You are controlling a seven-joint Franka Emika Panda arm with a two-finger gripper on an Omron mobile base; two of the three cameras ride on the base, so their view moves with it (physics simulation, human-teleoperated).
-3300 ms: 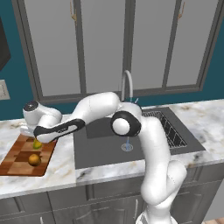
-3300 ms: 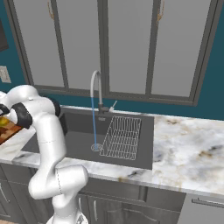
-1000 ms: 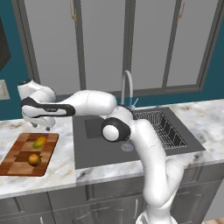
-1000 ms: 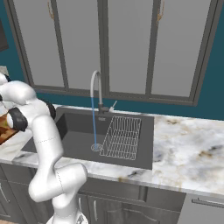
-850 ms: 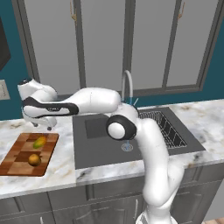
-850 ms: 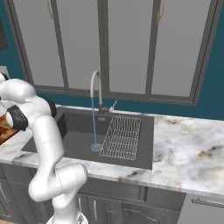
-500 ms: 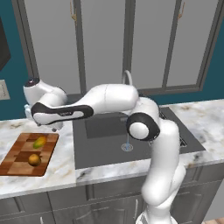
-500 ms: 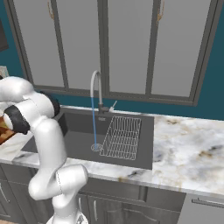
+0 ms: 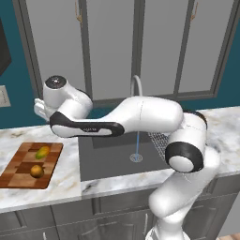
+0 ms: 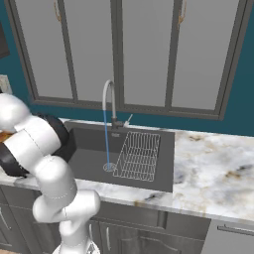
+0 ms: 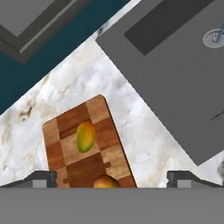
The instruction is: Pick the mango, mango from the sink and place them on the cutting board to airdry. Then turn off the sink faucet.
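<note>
Hand (image 11: 112,178) wide open, empty, above the table over the cutting board (image 9: 19,171). Yellow-green mango (image 9: 42,152) and orange-brown mango (image 9: 36,171) both lie on the board, apart. Sink (image 10: 89,163) looks empty; faucet (image 10: 108,101) running, lever hard to read.

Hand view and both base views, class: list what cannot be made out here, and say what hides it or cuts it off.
- Orange-brown mango, hand view: lower part hidden behind the gripper's grey body.
- Cutting board, right base view: mostly hidden behind the arm.
- Sink faucet, left base view: base and lever hidden behind the arm.
- Wire rack, left base view: largely covered by the arm.
</note>
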